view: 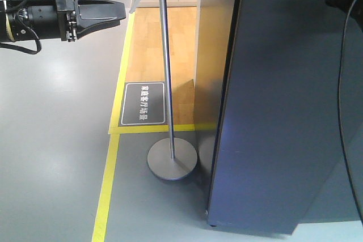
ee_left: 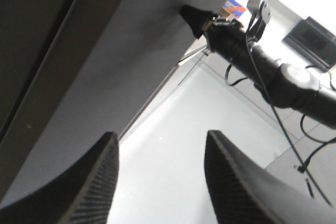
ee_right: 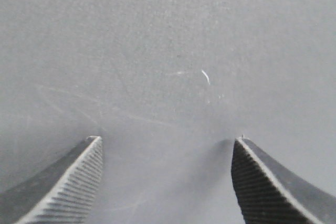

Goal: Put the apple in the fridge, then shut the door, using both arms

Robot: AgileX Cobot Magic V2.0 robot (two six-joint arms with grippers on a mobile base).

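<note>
Ridged tips of the right tool (ee_right: 165,182) spread wide and empty, right up against the dark grey door (view: 283,111) filling the frame. At upper left of the front view, the left tool (view: 116,11) looks narrow yet empty. No apple shows. Pushing off-centre could let the tips skid.

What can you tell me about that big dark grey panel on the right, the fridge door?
The door is a tall, flat, dark grey slab with a matte, faintly scratched surface, standing upright on the grey floor. No handle or inner side shows. The right gripper, jaws open, has its tips right at the door's face; whether they touch it is unclear.
</note>
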